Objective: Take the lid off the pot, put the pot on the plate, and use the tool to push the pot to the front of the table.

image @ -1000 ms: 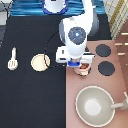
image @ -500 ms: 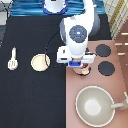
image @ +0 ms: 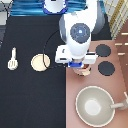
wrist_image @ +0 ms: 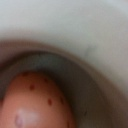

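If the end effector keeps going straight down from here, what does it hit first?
Most likely the pink counter beside the burners: the end effector is holding the pot, and the wrist view looks into it at its reddish contents. Remaining height is unclear.

Pot (wrist_image: 95, 75): fills the wrist view from very close; pale, curved inner wall, grey-shadowed toward the bottom.
Contents (wrist_image: 37, 107): one rounded reddish-orange item with small dark-red spots and a glossy highlight, resting against the pot's inner wall.
Gripper: holding the pot, camera looking straight into it.
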Robot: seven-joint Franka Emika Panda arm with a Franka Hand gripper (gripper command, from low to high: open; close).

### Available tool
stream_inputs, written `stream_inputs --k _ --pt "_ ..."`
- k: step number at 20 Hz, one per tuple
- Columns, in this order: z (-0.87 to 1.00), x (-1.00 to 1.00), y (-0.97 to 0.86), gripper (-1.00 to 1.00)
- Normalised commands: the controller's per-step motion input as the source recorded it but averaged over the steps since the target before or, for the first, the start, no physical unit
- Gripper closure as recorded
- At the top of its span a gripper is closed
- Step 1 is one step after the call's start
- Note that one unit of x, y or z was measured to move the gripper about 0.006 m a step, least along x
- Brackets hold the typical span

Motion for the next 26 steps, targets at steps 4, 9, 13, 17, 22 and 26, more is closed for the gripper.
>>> stream_inputs --k 4,9,13,17,22,26 --pt "0.28 -0.64 -0.77 1.0" --pt "0.0 -0.76 -0.75 1.0" --pt "-0.1 -0.84 -0.68 1.0" --pt "-0.12 -0.85 -0.66 1.0" --pt "-0.11 -0.84 -0.69 1.0" --pt "-0.06 -0.81 -0.77 1.0"
